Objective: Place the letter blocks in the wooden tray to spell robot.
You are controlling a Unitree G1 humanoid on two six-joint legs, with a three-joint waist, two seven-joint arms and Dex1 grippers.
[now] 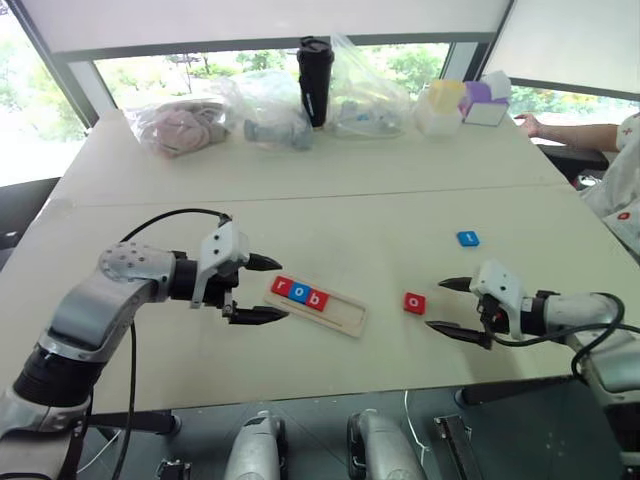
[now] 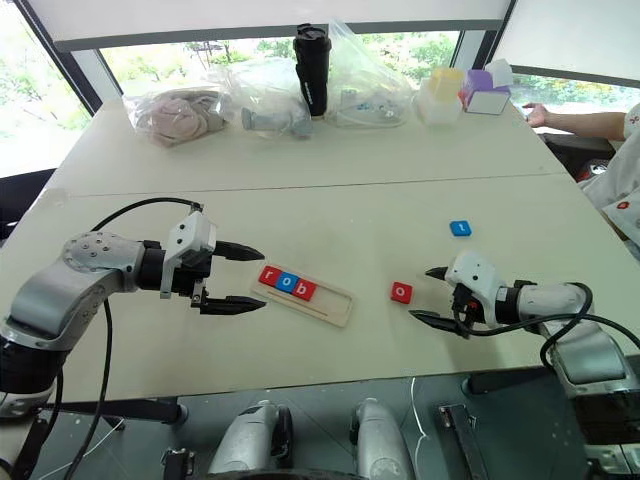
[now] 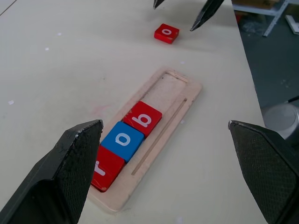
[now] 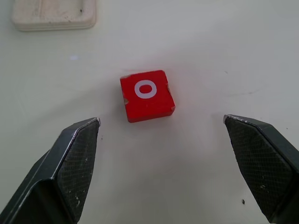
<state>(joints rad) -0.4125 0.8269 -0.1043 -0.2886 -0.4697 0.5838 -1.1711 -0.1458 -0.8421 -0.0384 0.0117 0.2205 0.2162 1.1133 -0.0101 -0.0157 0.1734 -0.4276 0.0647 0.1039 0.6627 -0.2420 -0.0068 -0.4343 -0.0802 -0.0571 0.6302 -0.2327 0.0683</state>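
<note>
The wooden tray (image 1: 345, 312) lies mid-table holding three letter blocks: red r (image 1: 282, 288), blue o (image 1: 300, 294), red b (image 1: 317, 300); its right half is bare. A loose red o block (image 1: 414, 302) lies on the table right of the tray, and a blue block (image 1: 467, 238) sits farther back right. My left gripper (image 1: 263, 289) hangs open just left of the tray's left end, pointing at it. My right gripper (image 1: 448, 306) stands open just right of the red o block (image 4: 146, 95), fingers aimed at it, nothing between them.
Along the far edge stand a black tumbler (image 1: 314, 80), clear plastic bags (image 1: 262, 108) of items and small boxes (image 1: 486, 103). A person's arm (image 1: 575, 134) rests at the far right corner. The table's near edge (image 1: 330, 395) runs just below both grippers.
</note>
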